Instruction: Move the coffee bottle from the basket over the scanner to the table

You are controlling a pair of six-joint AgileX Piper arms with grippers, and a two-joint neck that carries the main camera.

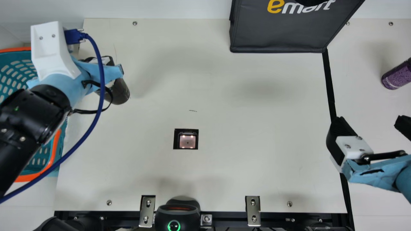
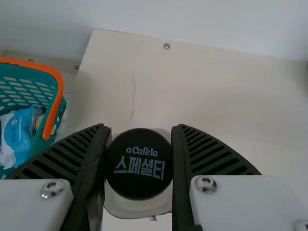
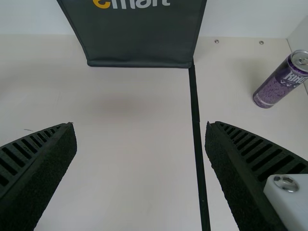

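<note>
My left gripper is over the table's left part, its fingers shut on the dark coffee bottle, whose lower end sticks out below the blue-wrapped gripper body. In the left wrist view the bottle's black cap faces the camera, held between both ribbed fingers of the left gripper. Whether the bottle touches the table cannot be told. The square scanner window lies in the table, to the bottle's right and nearer the front. At the right, my right gripper stands open and empty; its fingers are wide apart around the right gripper.
A teal basket with an orange rim is at the left edge, a blue-white packet inside it. A dark bag stands at the back. A purple can is at the far right. A black scanner unit sits at the front edge.
</note>
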